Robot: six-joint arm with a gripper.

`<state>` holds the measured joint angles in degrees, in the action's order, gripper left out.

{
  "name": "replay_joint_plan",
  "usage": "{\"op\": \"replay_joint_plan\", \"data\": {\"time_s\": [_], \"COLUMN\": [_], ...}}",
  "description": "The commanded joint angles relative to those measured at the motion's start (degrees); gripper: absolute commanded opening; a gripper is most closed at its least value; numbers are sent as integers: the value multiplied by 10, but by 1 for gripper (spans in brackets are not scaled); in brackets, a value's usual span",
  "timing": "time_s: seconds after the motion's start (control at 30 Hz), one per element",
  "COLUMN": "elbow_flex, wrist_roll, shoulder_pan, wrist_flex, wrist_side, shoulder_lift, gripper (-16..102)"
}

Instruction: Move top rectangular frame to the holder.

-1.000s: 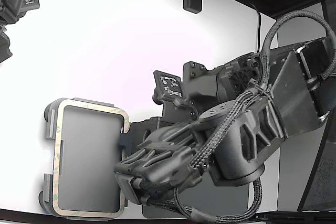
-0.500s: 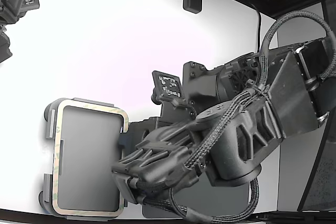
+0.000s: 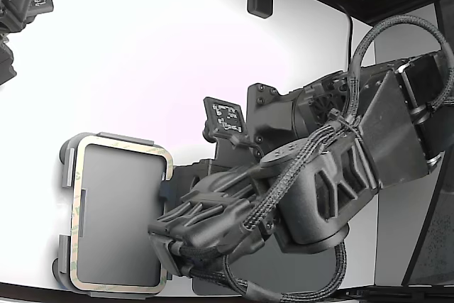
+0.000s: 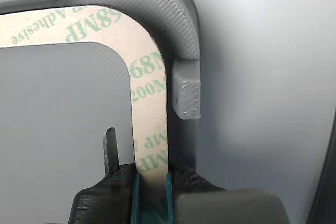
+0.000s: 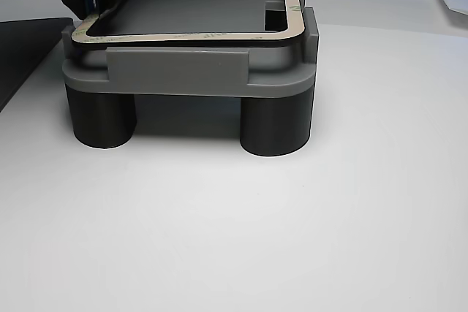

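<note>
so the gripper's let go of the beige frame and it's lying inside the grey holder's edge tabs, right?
Not quite. The gripper has not let go: the wrist view shows its fingers closed on one side of the beige frame. The rest doesn't hold either: the frame is still just above the edge tabs of the grey holder, as the other view shows.
</note>
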<state>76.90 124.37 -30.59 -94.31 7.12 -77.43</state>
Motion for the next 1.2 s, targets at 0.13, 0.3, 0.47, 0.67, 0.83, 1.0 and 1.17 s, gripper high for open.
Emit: {"op": "replay_joint_plan", "data": {"time_s": [0.13,0.3,0.47,0.67,0.83,1.0,1.17], "elbow_flex": [-11,-8,-8,-9,-7,-6,-5], "wrist_roll": [1,2,2,1,2,3,2], "shoulder_pan": [10,10,10,10,10,10,11], "wrist_flex": [-3,-3,2,3,4,4,10], "wrist_side": [-2,-3,2,4,2,4,10], "shoulder_lift": [-12,-14,-13,-13,-13,-13,-15], "gripper": [-10,-9,-6,-7,-8,-8,2]}}
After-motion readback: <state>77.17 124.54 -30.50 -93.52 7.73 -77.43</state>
